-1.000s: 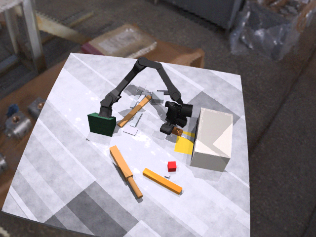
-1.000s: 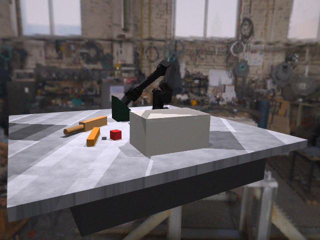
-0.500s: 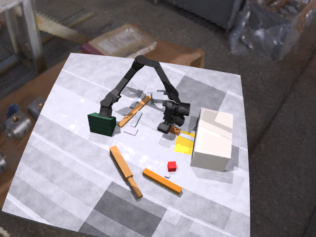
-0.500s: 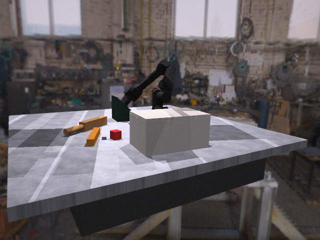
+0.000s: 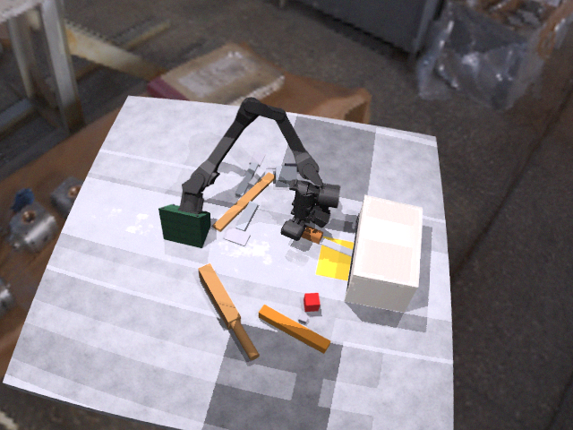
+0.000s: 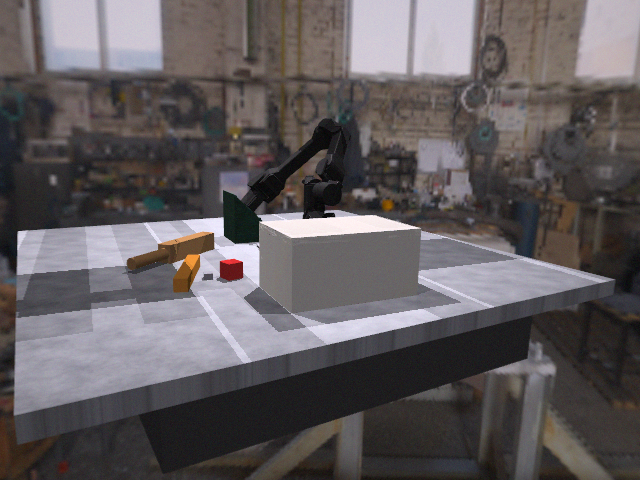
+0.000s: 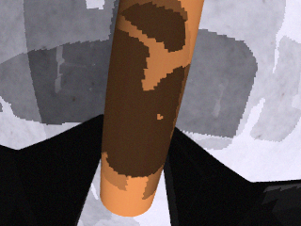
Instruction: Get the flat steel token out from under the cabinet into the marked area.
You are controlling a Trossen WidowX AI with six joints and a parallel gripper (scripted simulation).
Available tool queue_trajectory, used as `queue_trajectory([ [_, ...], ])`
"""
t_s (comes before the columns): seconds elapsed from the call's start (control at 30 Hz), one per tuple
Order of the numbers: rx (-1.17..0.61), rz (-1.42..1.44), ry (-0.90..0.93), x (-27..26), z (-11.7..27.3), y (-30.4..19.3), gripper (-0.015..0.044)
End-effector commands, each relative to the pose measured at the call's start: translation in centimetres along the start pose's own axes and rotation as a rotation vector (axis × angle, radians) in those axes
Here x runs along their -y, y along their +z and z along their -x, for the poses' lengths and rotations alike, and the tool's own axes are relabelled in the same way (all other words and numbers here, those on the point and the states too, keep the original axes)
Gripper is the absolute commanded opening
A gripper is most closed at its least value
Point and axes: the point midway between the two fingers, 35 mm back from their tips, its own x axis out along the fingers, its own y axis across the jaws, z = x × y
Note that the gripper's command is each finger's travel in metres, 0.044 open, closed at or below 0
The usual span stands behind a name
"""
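A pale grey tabletop (image 5: 152, 296) (image 6: 129, 356) carries a white cabinet (image 5: 386, 287) (image 6: 356, 268) near its right edge and, between cabinet and front edge, a red cube (image 5: 312, 302) (image 6: 231, 269).

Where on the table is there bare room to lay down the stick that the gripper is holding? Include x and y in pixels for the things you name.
Room shows between the green block (image 5: 183, 227) (image 6: 238, 222) and the orange paddle (image 5: 219, 296) (image 6: 186, 248), and also left of that paddle in the top view. It is crowded around the yellow area (image 5: 332, 266), between the gripper (image 5: 303, 232) (image 7: 135, 127) and the white cabinet (image 5: 384, 292) (image 6: 356, 268).

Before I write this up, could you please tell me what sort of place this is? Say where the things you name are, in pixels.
Probably a workshop: behind the table (image 6: 129, 361), a brick wall (image 6: 305, 31) is hung with ring-shaped parts, above crowded shelves (image 6: 395, 169).
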Motion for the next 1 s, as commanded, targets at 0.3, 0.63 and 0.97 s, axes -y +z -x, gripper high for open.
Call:
queue_trajectory([
  [0.3, -0.005, -0.009, -0.001, 0.0, -0.1, -1.8, 0.0],
  [0.63, -0.006, -0.009, -0.001, -0.1, -0.1, -2.9, 0.0],
  [0.97, -0.006, -0.01, -0.001, -0.2, -0.1, -4.0, 0.0],
])
